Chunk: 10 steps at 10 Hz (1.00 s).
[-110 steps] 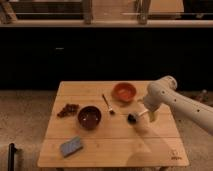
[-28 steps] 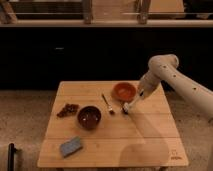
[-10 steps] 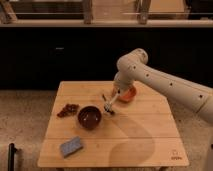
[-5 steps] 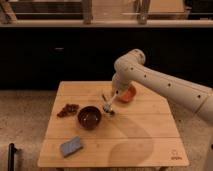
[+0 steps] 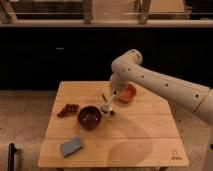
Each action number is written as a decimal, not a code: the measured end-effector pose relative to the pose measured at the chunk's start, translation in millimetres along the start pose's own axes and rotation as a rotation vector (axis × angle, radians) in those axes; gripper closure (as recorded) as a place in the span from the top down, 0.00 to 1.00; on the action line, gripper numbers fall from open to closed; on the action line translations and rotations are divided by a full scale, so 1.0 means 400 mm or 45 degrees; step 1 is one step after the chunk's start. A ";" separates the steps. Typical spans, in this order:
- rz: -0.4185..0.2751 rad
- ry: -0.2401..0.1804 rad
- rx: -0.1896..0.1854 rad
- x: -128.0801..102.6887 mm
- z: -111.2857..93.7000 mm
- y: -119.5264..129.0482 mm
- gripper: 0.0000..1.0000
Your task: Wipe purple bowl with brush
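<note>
gripper (image 5: 111,99) beside glossy dark purple bowl (image 5: 90,117).

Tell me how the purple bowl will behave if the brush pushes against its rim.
The purple bowl looks small and shallow and sits loose on the smooth wooden table, so it will probably slide rather than tip. Its glossy inside suggests a hard, rigid shell that won't flex. The gripper hangs just right of it with the brush still on the table.

End effector (image 5: 111,100) above table (image 5: 145,140), right of purple bowl (image 5: 89,117), sponge (image 5: 71,147) in front
</note>
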 end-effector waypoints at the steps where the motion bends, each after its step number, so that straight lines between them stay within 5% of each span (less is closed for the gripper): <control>1: 0.009 0.018 -0.002 0.005 -0.005 0.000 0.00; 6: 0.027 0.089 0.009 0.028 -0.041 0.000 0.00; 10: -0.076 0.110 0.079 -0.017 -0.111 -0.052 0.00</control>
